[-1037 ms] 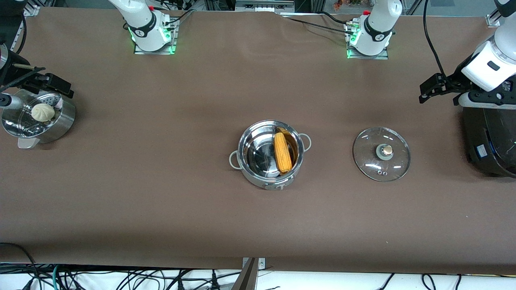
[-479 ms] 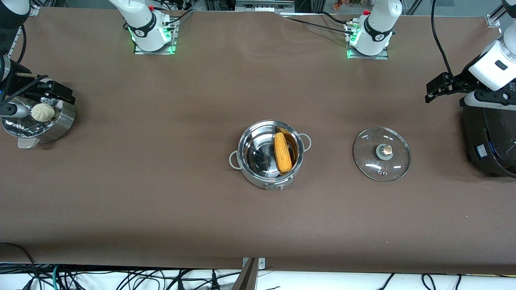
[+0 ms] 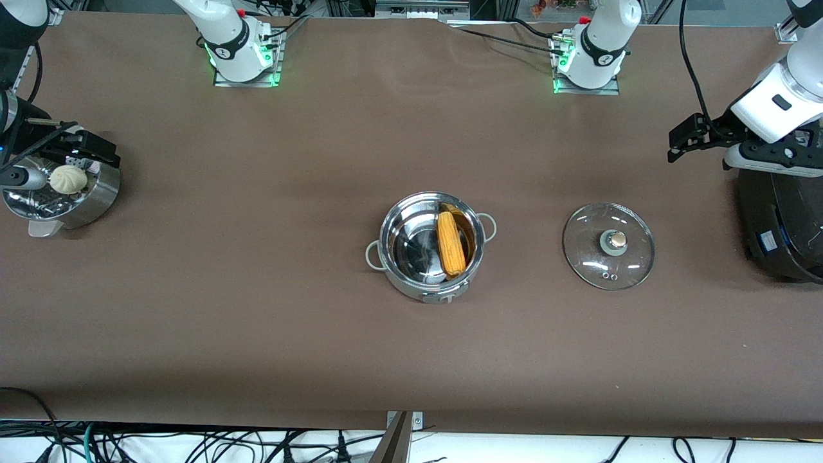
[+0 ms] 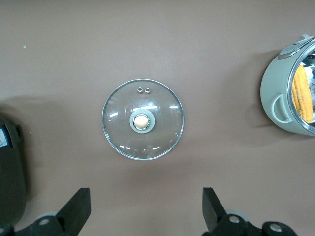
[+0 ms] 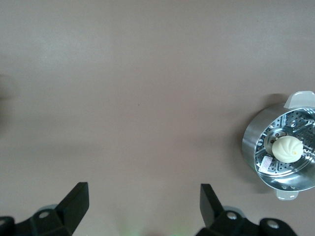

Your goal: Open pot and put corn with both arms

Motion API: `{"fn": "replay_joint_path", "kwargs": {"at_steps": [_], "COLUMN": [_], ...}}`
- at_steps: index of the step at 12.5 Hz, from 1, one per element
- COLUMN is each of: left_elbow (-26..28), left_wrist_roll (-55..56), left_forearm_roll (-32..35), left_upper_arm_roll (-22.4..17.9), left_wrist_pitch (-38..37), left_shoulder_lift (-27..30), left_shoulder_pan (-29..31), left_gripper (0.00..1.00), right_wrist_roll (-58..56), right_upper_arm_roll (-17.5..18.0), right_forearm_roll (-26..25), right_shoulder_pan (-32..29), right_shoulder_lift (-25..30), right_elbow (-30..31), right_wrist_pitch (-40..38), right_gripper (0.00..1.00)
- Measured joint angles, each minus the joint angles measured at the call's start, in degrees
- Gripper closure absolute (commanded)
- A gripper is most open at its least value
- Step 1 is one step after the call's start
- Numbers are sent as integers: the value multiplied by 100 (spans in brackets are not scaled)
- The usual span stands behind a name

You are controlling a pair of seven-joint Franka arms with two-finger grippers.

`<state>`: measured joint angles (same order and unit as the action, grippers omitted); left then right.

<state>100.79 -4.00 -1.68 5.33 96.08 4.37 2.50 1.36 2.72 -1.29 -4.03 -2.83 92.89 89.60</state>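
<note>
One corn (image 3: 451,244) in pot (image 3: 429,246) | both grippers well apart, empty

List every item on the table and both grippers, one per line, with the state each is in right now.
Pot: open, upright, corn inside.
Corn: lying in the pot, against its wall.
Lid: off, flat on the table beside the pot, knob up.
Steamer pot: uncovered, bun inside.
Bun: resting on the steamer's perforated insert.
Black cooker: partly out of frame; state unclear.
Left gripper: jaws open, empty.
Right gripper: jaws open, empty, over the steamer pot.
</note>
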Motion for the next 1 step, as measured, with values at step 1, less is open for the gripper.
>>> {"fn": "replay_joint_path", "kwargs": {"at_steps": [1], "left_elbow": [0], "left_wrist_roll": [0], "left_forearm_roll": [0], "left_upper_arm_roll": [0], "left_wrist_pitch": [-3], "left_shoulder_lift": [0], "left_shoulder_pan": [1], "left_gripper": [0], "right_wrist_roll": [-2], "right_upper_arm_roll": [0], "right_forearm_roll": [0], "right_shoulder_pan": [-3], "right_shoulder_lift": [-13], "right_elbow": [-22], "right_wrist_pitch": [0], "right_gripper": [0]}}
